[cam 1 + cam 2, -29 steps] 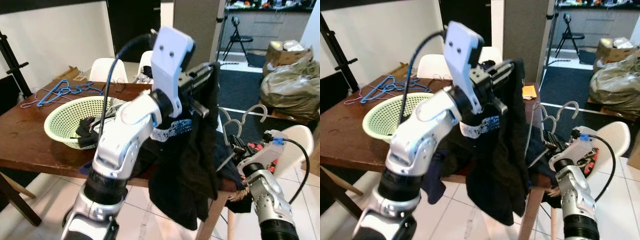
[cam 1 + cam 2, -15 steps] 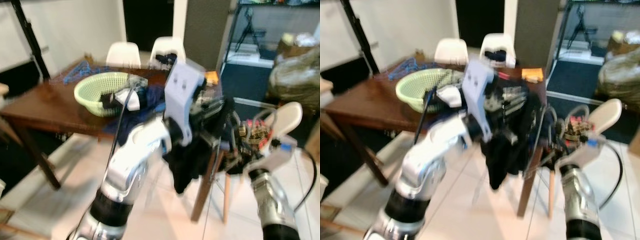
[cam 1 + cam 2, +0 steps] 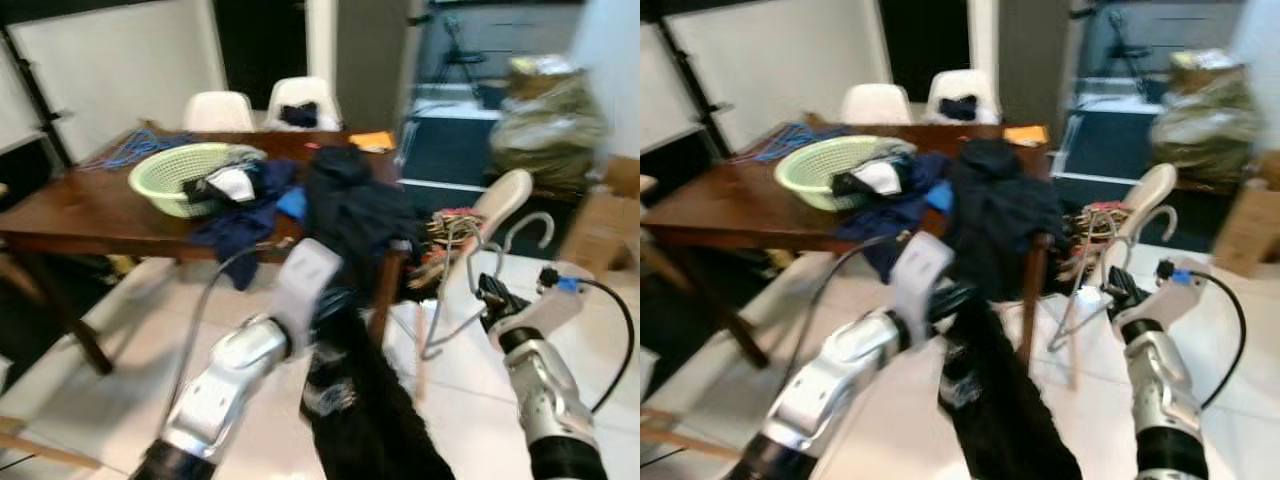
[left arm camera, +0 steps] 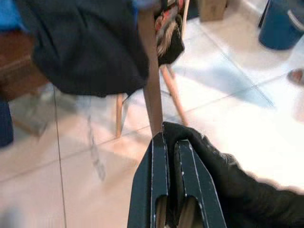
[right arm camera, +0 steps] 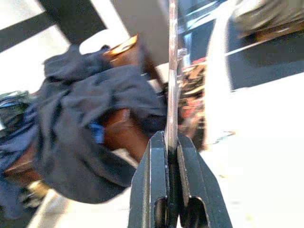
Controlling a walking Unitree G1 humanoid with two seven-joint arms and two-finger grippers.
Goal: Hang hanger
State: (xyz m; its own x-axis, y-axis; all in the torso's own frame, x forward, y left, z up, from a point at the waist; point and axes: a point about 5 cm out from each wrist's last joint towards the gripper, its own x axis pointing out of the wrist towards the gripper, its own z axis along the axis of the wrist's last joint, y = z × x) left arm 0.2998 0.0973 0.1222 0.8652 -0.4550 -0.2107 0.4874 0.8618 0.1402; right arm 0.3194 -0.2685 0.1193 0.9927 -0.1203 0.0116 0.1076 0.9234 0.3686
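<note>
Two claws are busy: the right claw (image 3: 487,292) is clamped tight on a grey wire hanger (image 3: 470,290) held up beside the white chair (image 3: 497,203), while the left claw (image 4: 172,156) pinches a dark garment (image 3: 365,415) hanging below the counter (image 3: 70,215).

hanger (image 3: 470,290): pale grey wire | garment (image 3: 370,420): black, white print | basket (image 3: 175,175): light green | counter (image 3: 70,215): dark brown wood | clothes pile (image 3: 350,215): navy/black, blue patch | chairs (image 3: 220,108): white | floor (image 3: 110,400): white tile
</note>
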